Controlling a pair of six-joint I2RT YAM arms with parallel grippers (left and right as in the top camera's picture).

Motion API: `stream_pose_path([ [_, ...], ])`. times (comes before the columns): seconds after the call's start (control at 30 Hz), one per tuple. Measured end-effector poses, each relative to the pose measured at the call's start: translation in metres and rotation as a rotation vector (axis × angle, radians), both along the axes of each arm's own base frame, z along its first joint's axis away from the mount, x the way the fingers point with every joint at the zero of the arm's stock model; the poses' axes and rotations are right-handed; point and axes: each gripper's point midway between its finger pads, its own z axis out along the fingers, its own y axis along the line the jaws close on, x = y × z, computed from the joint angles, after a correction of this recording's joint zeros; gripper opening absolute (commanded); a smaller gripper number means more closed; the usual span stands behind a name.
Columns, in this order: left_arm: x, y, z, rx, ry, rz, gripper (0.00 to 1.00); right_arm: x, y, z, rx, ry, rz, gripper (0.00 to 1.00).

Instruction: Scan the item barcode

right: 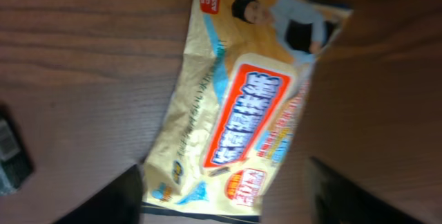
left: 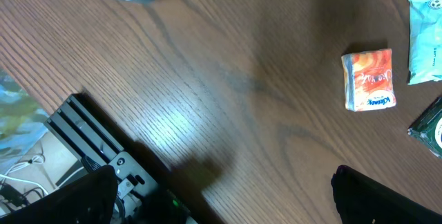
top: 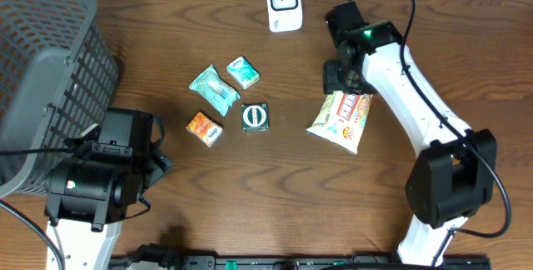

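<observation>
Right of centre on the worktop (top: 283, 195), we see the yellow wipes pack (top: 340, 120) lying flat, our right fingers (right: 359, 200) spread wide above it, released. Our left fingers (left: 387, 203) gape empty near the basket (top: 42, 70); the white scanner (top: 283, 3) stands well apart.

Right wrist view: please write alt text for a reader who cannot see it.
A yellow pack with a red-orange label lies on the brown wooden table, between the open fingers of the right gripper at the bottom edge. A small dark item shows at the left edge.
</observation>
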Motion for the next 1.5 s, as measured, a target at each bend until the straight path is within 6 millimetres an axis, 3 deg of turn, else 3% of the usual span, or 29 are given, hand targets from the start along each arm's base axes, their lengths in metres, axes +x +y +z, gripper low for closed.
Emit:
stream_pose_path([
  [0.13, 0.0, 0.0, 0.0, 0.0, 0.0, 0.0, 0.97, 0.001, 0.01, -0.016, 0.039, 0.039, 0.012, 0.95],
  [0.33, 0.0, 0.0, 0.0, 0.0, 0.0, 0.0, 0.97, -0.001, 0.025, -0.04, -0.017, 0.057, 0.015, 0.99],
  [0.63, 0.0, 0.0, 0.0, 0.0, 0.0, 0.0, 0.98, -0.013, 0.002, -0.083, -0.302, 0.108, -0.075, 0.98],
  [0.7, 0.0, 0.0, 0.0, 0.0, 0.0, 0.0, 0.97, -0.015, -0.001, -0.093, -0.329, 0.124, -0.084, 0.91],
  [0.83, 0.0, 0.0, 0.0, 0.0, 0.0, 0.0, 0.98, -0.015, -0.004, -0.097, -0.348, 0.131, -0.096, 0.64],
  [0.93, 0.0, 0.0, 0.0, 0.0, 0.0, 0.0, 0.98, -0.016, -0.004, -0.101, -0.355, 0.143, -0.095, 0.54],
  [1.1, 0.0, 0.0, 0.0, 0.0, 0.0, 0.0, 0.98, -0.018, -0.006, -0.101, -0.366, 0.157, -0.067, 0.17],
  [1.2, 0.0, 0.0, 0.0, 0.0, 0.0, 0.0, 0.98, -0.018, -0.006, -0.095, -0.371, 0.166, -0.035, 0.01],
  [1.33, 0.0, 0.0, 0.0, 0.0, 0.0, 0.0, 0.97, -0.015, -0.002, -0.08, -0.293, 0.171, 0.001, 0.01],
  [1.5, 0.0, 0.0, 0.0, 0.0, 0.0, 0.0, 0.97, -0.006, 0.021, -0.052, -0.033, 0.142, 0.047, 0.01],
])
